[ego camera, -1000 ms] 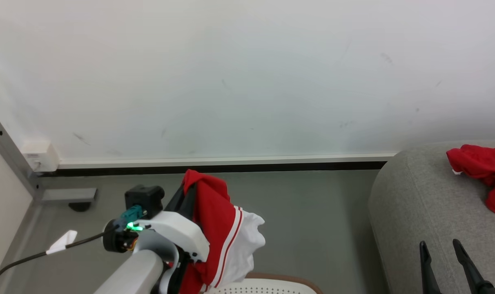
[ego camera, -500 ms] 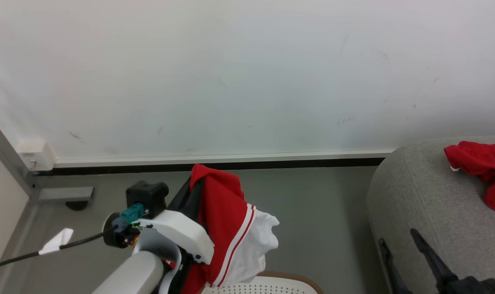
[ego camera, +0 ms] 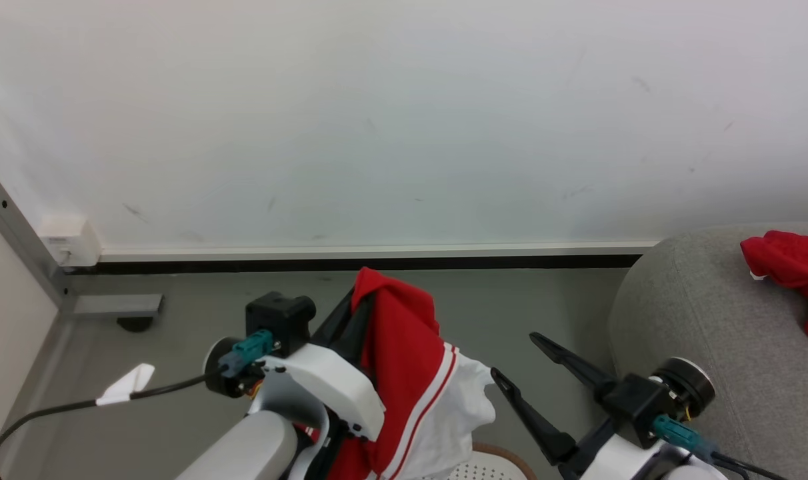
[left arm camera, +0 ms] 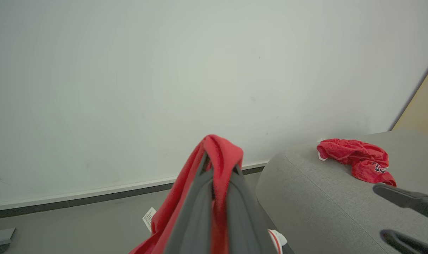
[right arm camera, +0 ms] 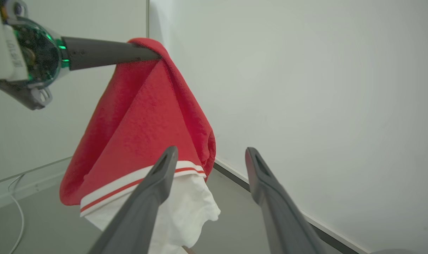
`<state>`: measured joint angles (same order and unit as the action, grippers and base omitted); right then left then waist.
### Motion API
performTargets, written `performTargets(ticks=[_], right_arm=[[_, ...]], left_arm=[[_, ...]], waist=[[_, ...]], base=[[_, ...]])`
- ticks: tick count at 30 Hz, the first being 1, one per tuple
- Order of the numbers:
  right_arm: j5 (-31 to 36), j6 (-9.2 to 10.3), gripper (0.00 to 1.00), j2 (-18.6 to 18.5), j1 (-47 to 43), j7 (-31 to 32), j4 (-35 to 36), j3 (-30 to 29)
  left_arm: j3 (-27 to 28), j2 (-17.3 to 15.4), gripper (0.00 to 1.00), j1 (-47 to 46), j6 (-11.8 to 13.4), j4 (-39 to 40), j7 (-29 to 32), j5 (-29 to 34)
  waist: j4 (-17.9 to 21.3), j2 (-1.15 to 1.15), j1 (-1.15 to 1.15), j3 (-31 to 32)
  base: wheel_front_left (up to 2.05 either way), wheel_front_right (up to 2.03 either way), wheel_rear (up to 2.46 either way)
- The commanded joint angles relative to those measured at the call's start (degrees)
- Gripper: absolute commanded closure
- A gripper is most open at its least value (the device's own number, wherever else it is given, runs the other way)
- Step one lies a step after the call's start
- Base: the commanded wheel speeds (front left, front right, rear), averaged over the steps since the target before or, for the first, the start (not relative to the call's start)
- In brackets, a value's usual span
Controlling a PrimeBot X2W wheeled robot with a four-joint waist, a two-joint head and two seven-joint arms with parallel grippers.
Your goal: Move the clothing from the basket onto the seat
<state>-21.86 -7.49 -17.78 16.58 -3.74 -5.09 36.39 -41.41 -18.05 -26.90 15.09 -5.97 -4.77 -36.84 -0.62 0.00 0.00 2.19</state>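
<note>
Clothing (ego camera: 404, 353) tight in left gripper (left arm camera: 219, 168); right gripper (ego camera: 514, 355) fingers apart; basket (ego camera: 506, 459) largely cut off.

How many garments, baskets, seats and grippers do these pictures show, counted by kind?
Garments: 2, the clothing in the left gripper and a second red garment on the seat.
Baskets: 1, the basket.
Seats: 1.
Grippers: 2, left gripper and right gripper.
Total: 6.
</note>
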Motion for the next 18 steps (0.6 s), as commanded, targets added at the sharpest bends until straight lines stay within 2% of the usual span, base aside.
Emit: performTargets(ticks=[1, 13, 18], right_arm=[[-0.7, 0.00, 0.00, -0.2, 1.7, 0.3, -1.1, 1.1], [-8.1, 0.00, 0.00, 7.1, 17.4, -2.0, -20.4, 16.3], [-9.1, 0.00, 0.00, 11.3, 21.1, -4.3, -30.2, 19.1]], left_arm=[[-0.2, 0.2, 1.00, -0.6, -0.3, 0.3, 0.0, 0.4], [-4.6, 3.1, 1.00, -2.4, -1.9, 2.8, 2.1, 1.4], [-5.6, 4.0, 1.00, -2.9, -2.1, 3.1, 2.8, 1.3]], waist=[[-0.2, 0.00, 0.00, 0.0], [-1.7, 0.00, 0.00, 0.1], [-2.2, 0.00, 0.00, 0.0]], base=[[0.00, 0.00, 0.00], [0.00, 0.00, 0.00], [0.00, 0.00, 0.00]])
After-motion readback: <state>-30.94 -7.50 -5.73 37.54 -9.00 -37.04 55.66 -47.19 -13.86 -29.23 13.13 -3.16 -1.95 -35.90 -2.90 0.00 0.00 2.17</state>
